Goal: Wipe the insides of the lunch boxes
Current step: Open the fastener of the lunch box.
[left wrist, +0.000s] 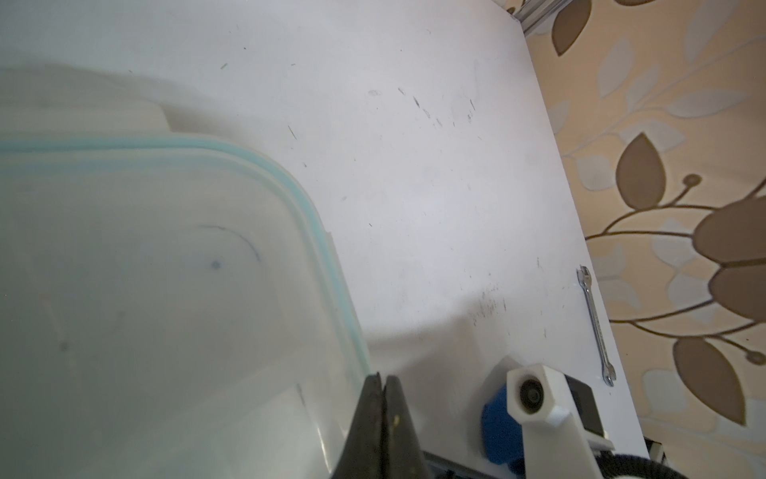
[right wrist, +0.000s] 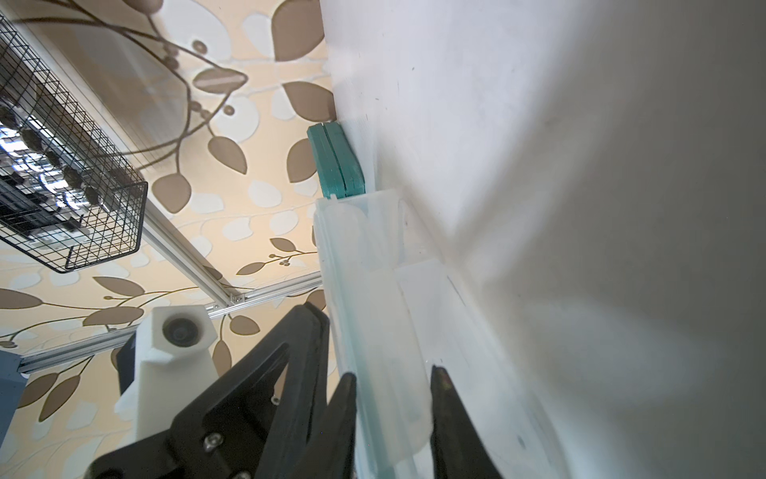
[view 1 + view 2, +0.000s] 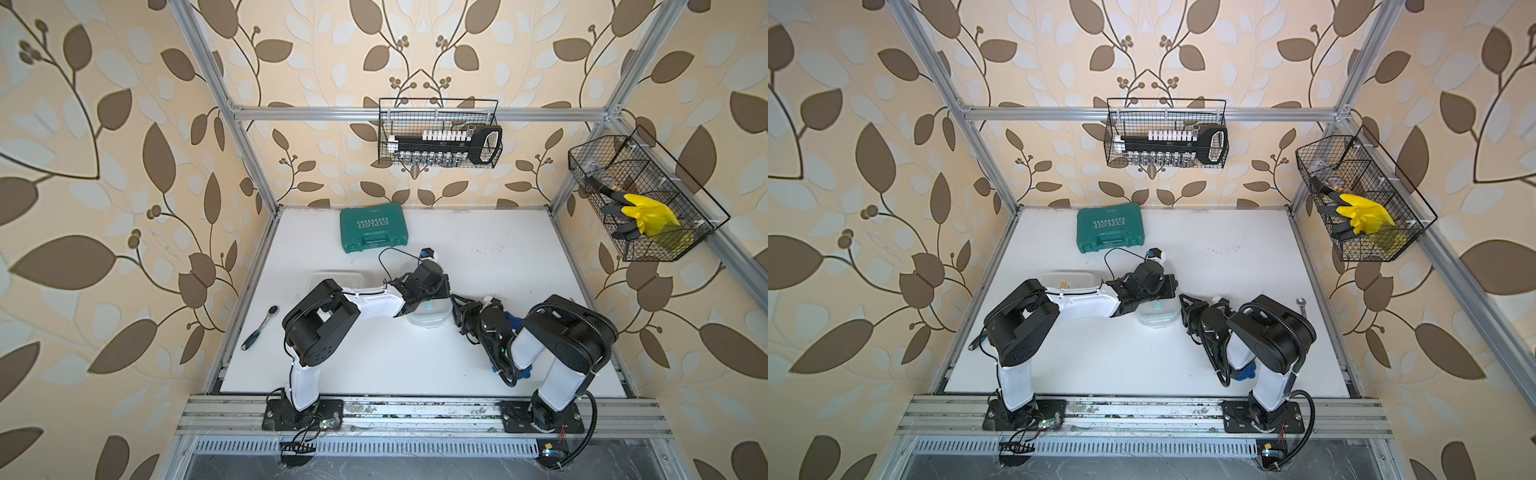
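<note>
A clear lunch box (image 3: 428,318) (image 3: 1156,318) with a green-rimmed lid sits closed mid-table. In the left wrist view this lunch box (image 1: 166,290) takes up the left part of the frame, and my left gripper (image 1: 383,379) is shut, its tips right at the lid's green rim. From the other side, my right gripper (image 2: 391,375) (image 3: 455,311) has its fingers pressed against both sides of the frosted side flap of the lunch box (image 2: 373,290). A second clear lunch box (image 3: 332,276) (image 3: 1067,277) lies behind my left arm, partly hidden. A blue cloth (image 3: 515,322) (image 1: 495,419) lies under my right arm.
A teal tool case (image 3: 372,227) (image 2: 335,166) lies at the back of the table. A ratchet (image 3: 259,328) lies near the left edge, a wrench (image 3: 1302,306) (image 1: 595,327) near the right edge. Wire baskets (image 3: 438,133) (image 3: 644,199) hang on the back and right frame.
</note>
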Controlling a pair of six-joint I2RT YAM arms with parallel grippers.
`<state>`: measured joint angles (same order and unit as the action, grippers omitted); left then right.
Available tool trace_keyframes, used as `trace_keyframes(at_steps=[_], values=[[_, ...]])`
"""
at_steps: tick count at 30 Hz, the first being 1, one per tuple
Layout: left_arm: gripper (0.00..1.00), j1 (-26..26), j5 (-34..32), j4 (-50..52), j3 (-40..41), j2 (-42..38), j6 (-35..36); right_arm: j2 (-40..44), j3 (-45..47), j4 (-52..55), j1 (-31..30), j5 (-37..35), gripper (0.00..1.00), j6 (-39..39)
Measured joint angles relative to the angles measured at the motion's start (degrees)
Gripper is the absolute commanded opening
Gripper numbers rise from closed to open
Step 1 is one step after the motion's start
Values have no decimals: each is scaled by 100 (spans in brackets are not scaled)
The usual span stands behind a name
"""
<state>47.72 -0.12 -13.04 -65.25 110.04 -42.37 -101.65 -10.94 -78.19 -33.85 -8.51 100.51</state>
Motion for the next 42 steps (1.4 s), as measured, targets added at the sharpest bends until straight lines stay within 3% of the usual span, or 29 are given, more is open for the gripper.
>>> trace_keyframes(at_steps=[16,24,31,35,39,42], values=[[0,142,15,192,-48,-17,-7,323,2,448,-68,15,0,-48],[31,-195,-50,1910,-223,-511,227,664,28,560,-52,-118,0,-179],[53,-619,13,2610,-271,-1209,448,664,28,654,-52,-114,0,-208],[65,-662,-24,2907,-492,-1700,632,664,26,719,-52,-114,13,-229],[68,-951,-15,3180,-684,-2157,826,667,-2,901,-52,-37,39,-310],[71,-1508,76,3270,-579,-2365,911,745,-98,1121,-52,70,58,-468]])
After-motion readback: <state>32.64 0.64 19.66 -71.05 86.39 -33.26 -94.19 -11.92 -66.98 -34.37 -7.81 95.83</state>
